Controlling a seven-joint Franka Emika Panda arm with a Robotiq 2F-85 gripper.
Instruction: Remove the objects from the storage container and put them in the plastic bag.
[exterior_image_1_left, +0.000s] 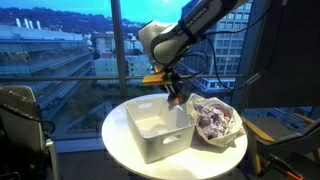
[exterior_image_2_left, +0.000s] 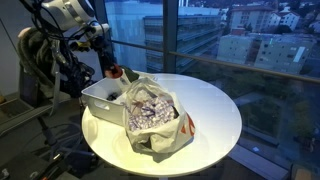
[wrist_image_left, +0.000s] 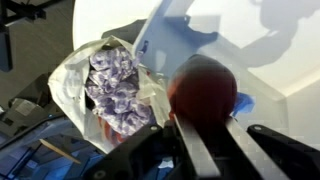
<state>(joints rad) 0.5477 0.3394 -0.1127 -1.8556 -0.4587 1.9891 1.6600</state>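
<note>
We find the gripper (exterior_image_1_left: 176, 94) closed on the reddish-brown rounded item (wrist_image_left: 205, 90), which it holds raised clear of the table (exterior_image_1_left: 118, 142).

The wrist view alone establishes the grip. There the item sits between the two dark fingers (wrist_image_left: 190, 150) and fills the gap between them. In both exterior views the item is only a small reddish spot at the fingertips, and the jaw setting cannot be read from them.

The storage container (exterior_image_1_left: 158, 132) stands on the table just below the tool. The plastic bag (exterior_image_1_left: 232, 128) stands close beside the container, below the tool and off to one side. Its mouth is open upward and the purple-white cloth (exterior_image_1_left: 212, 118) is bundled inside.

The wrist view shows that cloth more sharply (wrist_image_left: 112, 85), lying beside the fingers within the crinkled bag, and we can make out the container's rim and wall there.

In an exterior view a small dark item (exterior_image_2_left: 113, 97) shows inside the container, beneath the tool and too small to identify. From the opposite side the container's interior reads plain white and this item cannot be made out
</note>
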